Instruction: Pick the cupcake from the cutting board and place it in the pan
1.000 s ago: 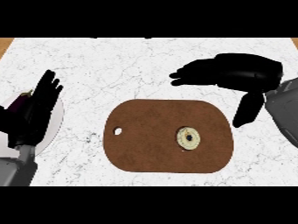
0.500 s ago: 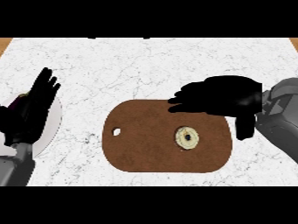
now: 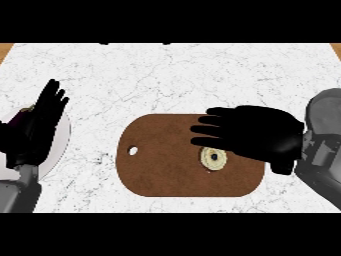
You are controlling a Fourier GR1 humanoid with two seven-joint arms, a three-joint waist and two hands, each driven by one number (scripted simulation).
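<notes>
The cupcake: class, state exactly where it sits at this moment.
In the head view, the cupcake sits on the right half of the brown cutting board, just below the fingers of the right hand.

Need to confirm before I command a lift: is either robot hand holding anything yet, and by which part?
Nothing is held. The right robot hand hovers open over the cutting board, beside the cupcake; the left robot hand rests open.

Brown cutting board (image 3: pixel 165 170); cream cupcake (image 3: pixel 214 159); white marbled counter (image 3: pixel 165 75).

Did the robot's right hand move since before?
Yes. The right hand came down and leftward from the bare counter beyond the cutting board, and now hovers over the board, just above the cupcake.
</notes>
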